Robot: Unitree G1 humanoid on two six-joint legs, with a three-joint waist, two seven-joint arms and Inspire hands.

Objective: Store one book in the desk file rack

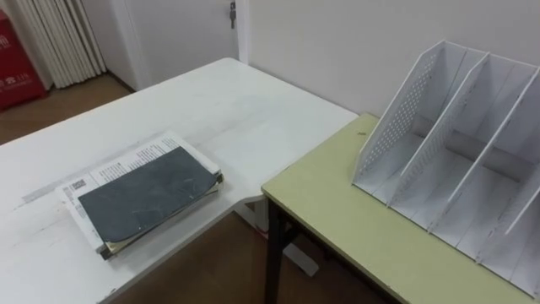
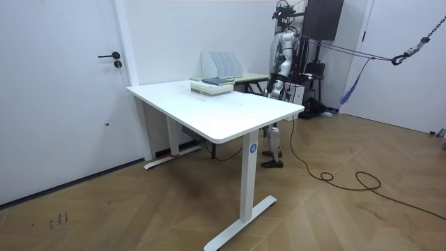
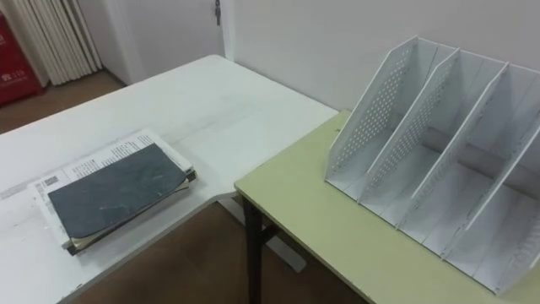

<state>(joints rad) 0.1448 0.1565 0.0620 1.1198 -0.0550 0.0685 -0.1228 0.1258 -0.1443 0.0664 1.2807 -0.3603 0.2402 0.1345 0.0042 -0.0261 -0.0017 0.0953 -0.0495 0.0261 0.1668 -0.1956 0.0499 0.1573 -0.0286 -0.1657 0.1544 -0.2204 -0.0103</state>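
A dark grey book [image 1: 145, 199] lies flat on top of a white printed one [image 1: 126, 159] near the corner of the white table [image 1: 219, 105]. The white file rack [image 1: 460, 156] stands empty on the green desk [image 1: 346, 224] to the right, its slots open toward me. In the room view the books [image 2: 212, 85] and rack [image 2: 221, 64] sit at the table's far end, and I stand to the right of them. My left hand [image 2: 279, 90] and right hand [image 2: 270, 85] hang low at my sides, too small to read.
A gap of wooden floor [image 1: 215, 266] lies between the white table's corner and the green desk's black leg [image 1: 272, 262]. A red box [image 1: 18, 59] and curtains [image 1: 63, 38] are at the far left. A dark cabinet [image 2: 322, 19] stands behind me.
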